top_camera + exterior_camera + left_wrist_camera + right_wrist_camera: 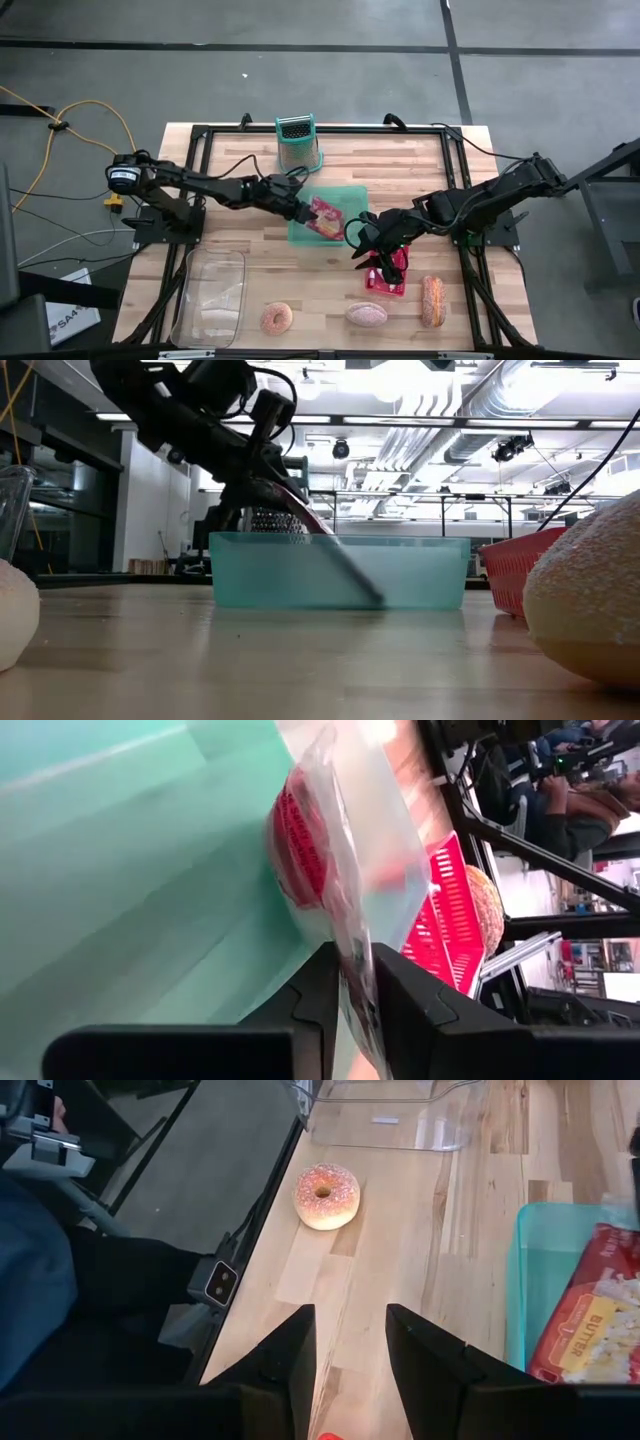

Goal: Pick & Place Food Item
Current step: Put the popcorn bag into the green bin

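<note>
A red packet of butter popcorn in clear wrap sits tilted in the teal bin at the table's middle. My left gripper reaches over the bin's left wall and is shut on the packet. My right gripper hangs just right of the bin, above the red basket. Its fingers stand slightly apart with nothing between them. The right wrist view shows the packet lying in the bin. My left gripper pinches the packet's clear plastic edge between its two fingers. It comes from the table's left, slanting down. The packet slants away from the fingers into the bin. In the low view its lower end reaches near the bin's floor.
Along the near edge lie a sugared doughnut, a pink pastry and a long bun. A clear plastic container stands at the near left. A metal grater stands at the far edge behind the bin.
</note>
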Robot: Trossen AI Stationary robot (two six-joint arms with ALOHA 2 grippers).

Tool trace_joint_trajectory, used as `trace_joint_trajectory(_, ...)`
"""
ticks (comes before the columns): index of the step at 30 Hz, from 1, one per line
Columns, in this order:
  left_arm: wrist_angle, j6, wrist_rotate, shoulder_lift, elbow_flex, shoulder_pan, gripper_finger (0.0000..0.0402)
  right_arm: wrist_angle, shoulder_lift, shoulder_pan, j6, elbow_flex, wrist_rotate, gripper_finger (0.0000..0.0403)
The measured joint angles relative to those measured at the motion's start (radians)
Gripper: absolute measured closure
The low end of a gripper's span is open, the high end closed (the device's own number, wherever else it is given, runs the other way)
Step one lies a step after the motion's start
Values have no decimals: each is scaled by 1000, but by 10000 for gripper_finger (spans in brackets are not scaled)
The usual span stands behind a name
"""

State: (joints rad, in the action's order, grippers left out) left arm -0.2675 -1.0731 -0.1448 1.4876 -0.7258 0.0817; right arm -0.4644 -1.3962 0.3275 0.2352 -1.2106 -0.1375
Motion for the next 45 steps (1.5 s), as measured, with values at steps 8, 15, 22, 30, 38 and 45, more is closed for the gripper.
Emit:
trace_joint_trajectory(8,-3,21,-40,0,0,36,344,0,0,5,8,0,-2,291)
trace_joint_trajectory(15,-13,26,-43,0,0,49,344,0,0,9,5,0,-3,291)
trace_joint_trajectory(22,-37,83,-45,0,0,40,344,-2,0,9,4,0,-3,291)
trace_joint_trajectory(30,-40,129,-43,0,0,29,341,-2,0,14,4,0,-3,291)
trace_joint_trajectory(38,-40,141,-32,0,0,29,284,-3,0,44,4,0,-3,291)
trace_joint_trajectory(45,-40,124,-79,0,0,48,272,-3,0,73,4,0,1,291)
